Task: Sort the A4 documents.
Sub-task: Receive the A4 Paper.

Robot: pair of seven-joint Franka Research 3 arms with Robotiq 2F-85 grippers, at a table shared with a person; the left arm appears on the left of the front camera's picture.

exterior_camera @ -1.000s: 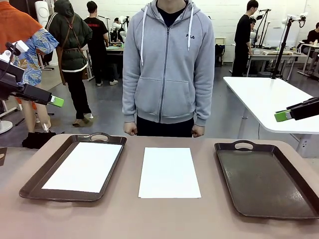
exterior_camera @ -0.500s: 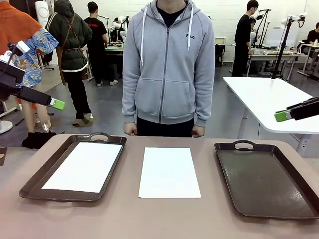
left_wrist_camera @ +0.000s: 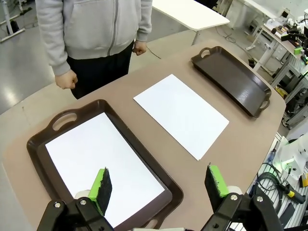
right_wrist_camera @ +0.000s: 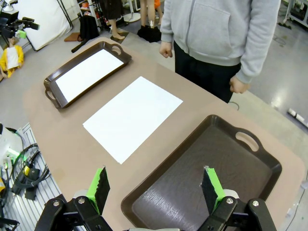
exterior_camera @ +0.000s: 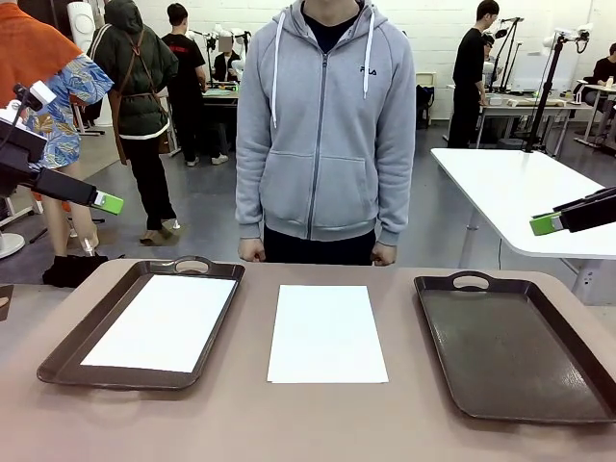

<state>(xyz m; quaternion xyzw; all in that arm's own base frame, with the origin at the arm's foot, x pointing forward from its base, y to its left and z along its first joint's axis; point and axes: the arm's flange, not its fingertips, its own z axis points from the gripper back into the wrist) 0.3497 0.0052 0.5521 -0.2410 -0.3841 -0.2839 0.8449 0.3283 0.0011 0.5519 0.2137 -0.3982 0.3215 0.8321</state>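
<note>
- My left hand hangs wide open with nothing in it, raised over the left edge of the worktop.
- My right hand is likewise wide open with nothing in it, over the right edge.
- One A4 document lies in the left tray.
- A second A4 document lies flat mid-worktop, between that tray and the right tray.
</note>
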